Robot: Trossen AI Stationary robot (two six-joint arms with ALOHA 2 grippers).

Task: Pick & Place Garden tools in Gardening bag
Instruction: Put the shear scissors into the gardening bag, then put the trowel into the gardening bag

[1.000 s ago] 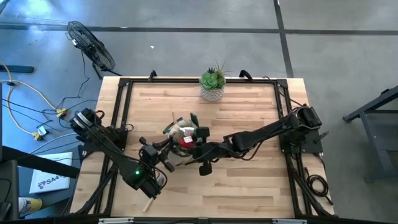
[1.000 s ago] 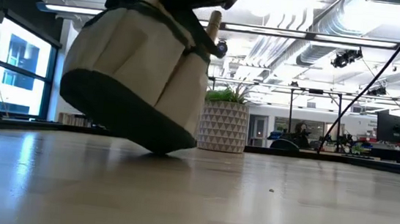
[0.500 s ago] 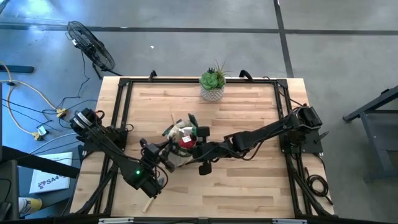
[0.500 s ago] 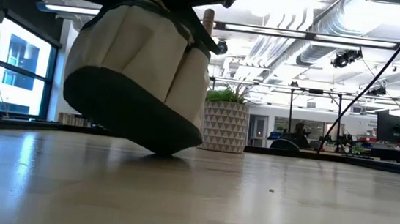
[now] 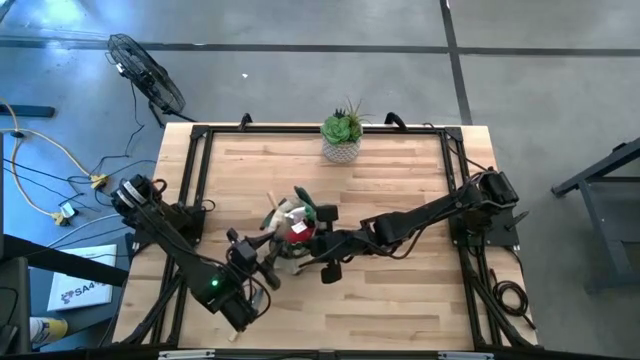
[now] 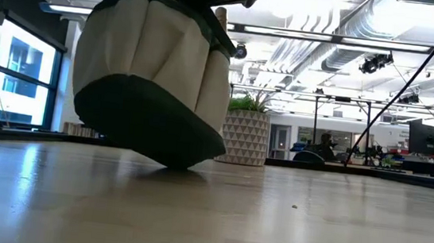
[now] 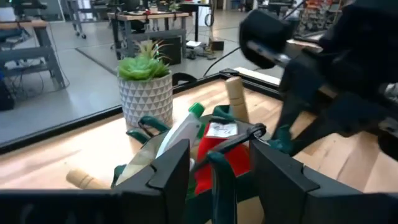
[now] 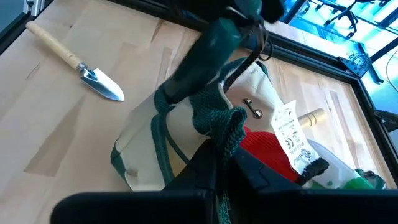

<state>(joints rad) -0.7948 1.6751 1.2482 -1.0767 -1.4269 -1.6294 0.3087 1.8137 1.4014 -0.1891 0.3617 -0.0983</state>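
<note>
Illegibly printed white tag (image 8: 290, 138) on red item in gardening bag (image 8: 186, 134)

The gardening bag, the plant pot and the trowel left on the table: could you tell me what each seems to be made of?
Gardening bag: looks like matte woven canvas, tan with dark green base and trim; it creases softly where it tips.
Plant pot: probably ceramic or moulded plastic, white with a raised triangle pattern; which one is unclear.
Trowel: pale wooden handle, grain faintly visible, and a shiny silver blade, likely metal.
</note>
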